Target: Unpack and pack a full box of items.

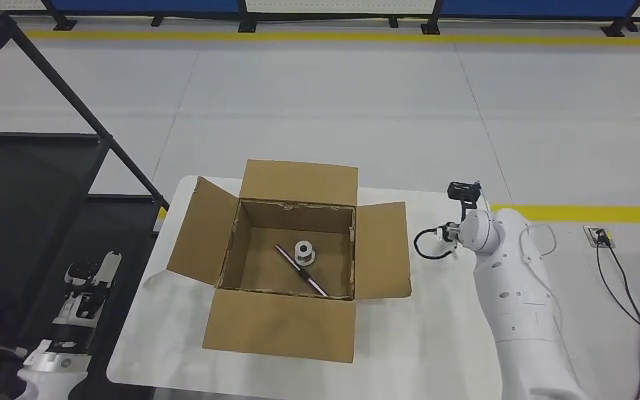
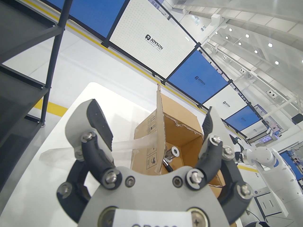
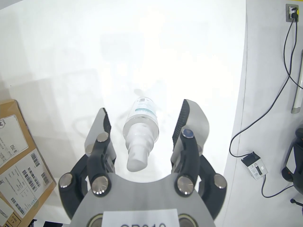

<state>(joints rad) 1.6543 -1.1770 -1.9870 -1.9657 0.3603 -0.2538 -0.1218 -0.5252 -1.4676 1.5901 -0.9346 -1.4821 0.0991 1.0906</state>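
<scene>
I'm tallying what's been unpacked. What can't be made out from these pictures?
- Spray bottle, right wrist view: its own body hides its base, though it is resting on the table, not lifted.
- Dark rod, top view: too small to identify. In the left wrist view the left gripper covers most of it.
- Box, top view: the near wall hides the strip of floor just behind it.
</scene>
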